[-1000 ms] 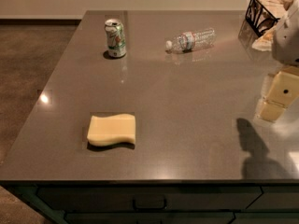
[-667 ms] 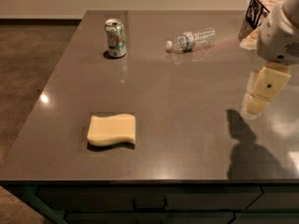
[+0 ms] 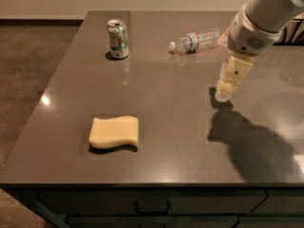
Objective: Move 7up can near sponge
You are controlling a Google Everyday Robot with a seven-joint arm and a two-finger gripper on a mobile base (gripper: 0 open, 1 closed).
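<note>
The 7up can [image 3: 118, 38] stands upright near the far left of the dark grey table [image 3: 171, 103], with a silver top and green and white sides. The pale yellow sponge [image 3: 114, 132] lies flat near the front left, well apart from the can. My gripper [image 3: 227, 90] hangs from the white arm [image 3: 261, 18] over the right middle of the table, far to the right of both the can and the sponge, holding nothing that I can see.
A clear plastic water bottle [image 3: 194, 41] lies on its side at the back, between the can and the arm. The table's left edge drops to a brown floor [image 3: 28, 75]. Drawers [image 3: 152, 205] run under the front edge.
The arm and gripper have swung left and further over the table, toward its middle. The can, sponge and bottle have not moved.
</note>
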